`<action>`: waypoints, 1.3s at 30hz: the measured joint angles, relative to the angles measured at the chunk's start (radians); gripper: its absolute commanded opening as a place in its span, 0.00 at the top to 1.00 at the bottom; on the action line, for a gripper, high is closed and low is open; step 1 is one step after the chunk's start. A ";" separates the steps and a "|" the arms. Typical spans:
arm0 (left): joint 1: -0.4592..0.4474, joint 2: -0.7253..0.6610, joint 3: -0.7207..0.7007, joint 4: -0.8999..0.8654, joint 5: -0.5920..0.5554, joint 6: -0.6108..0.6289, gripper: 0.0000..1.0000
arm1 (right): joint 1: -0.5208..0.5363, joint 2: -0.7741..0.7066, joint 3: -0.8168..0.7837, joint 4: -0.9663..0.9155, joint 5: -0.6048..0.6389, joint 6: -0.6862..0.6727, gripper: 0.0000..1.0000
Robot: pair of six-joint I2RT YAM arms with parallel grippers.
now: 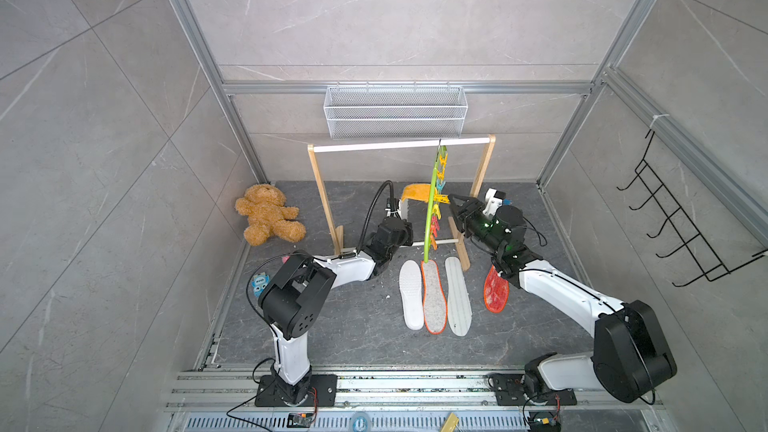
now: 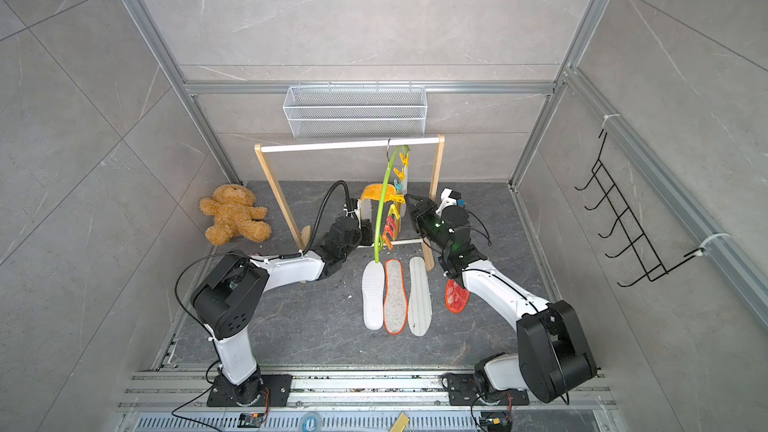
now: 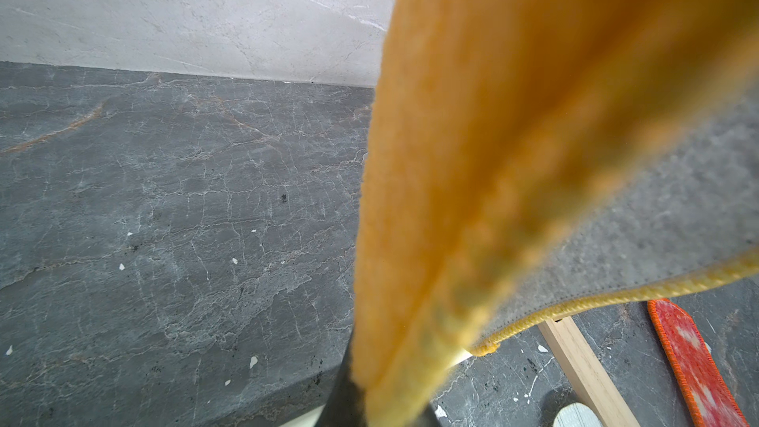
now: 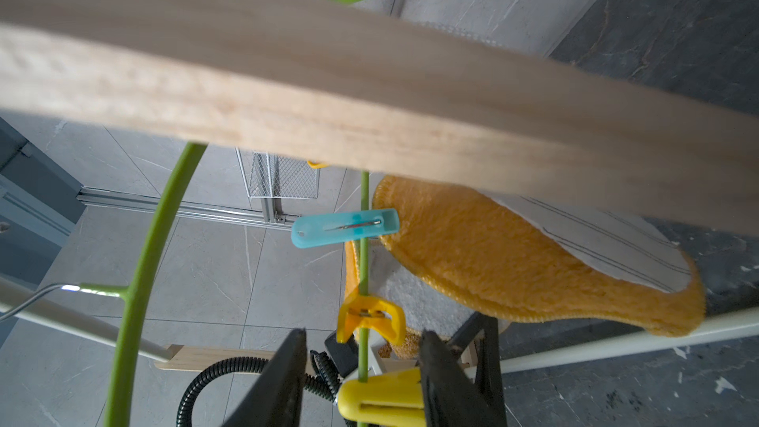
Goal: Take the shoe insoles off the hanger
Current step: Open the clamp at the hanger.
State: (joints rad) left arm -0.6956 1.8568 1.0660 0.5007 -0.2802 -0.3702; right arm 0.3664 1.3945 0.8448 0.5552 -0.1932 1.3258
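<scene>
Our left claw (image 1: 400,211) is clamped on the orange insole (image 1: 415,192), which arches up to the hanger (image 1: 430,201) hung on the white rail (image 1: 374,145). Our right claw (image 4: 363,363) stands apart, straddling a yellow clip (image 4: 382,402) on the hanger. Below, on the tabletop (image 1: 332,317), lie four more: white insole (image 1: 410,295), rimmed insole (image 1: 434,297), striped insole (image 1: 457,297), red insole (image 1: 496,290).

The left arm (image 1: 345,270) rises from its base at the lower left of a top view, folds at the elbow and reaches toward the middle. The left gripper (image 1: 400,206) is clamped tight on the orange insole (image 1: 415,192). The right arm (image 1: 557,288) comes in from the lower right. The right gripper (image 1: 453,209) points toward the frame's left, jaws apart, one on either side of a yellow clip (image 4: 382,400).
</scene>
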 measured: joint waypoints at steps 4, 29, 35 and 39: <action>0.000 0.000 0.000 0.000 0.002 0.000 1.00 | 0.000 0.008 0.001 0.003 0.000 0.008 0.56; 0.000 0.000 0.000 -0.005 0.013 -0.001 1.00 | 0.000 0.061 0.045 0.041 0.000 0.026 0.66; 0.000 0.000 0.000 -0.006 0.021 -0.004 1.00 | 0.000 0.077 0.048 0.048 0.000 0.033 0.71; 0.000 -0.001 0.000 -0.006 0.021 -0.004 1.00 | 0.000 0.079 0.051 0.048 0.000 0.035 0.73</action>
State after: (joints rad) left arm -0.6956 1.8557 1.0660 0.4946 -0.2592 -0.3744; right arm 0.3664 1.4738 0.8959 0.6033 -0.1932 1.3613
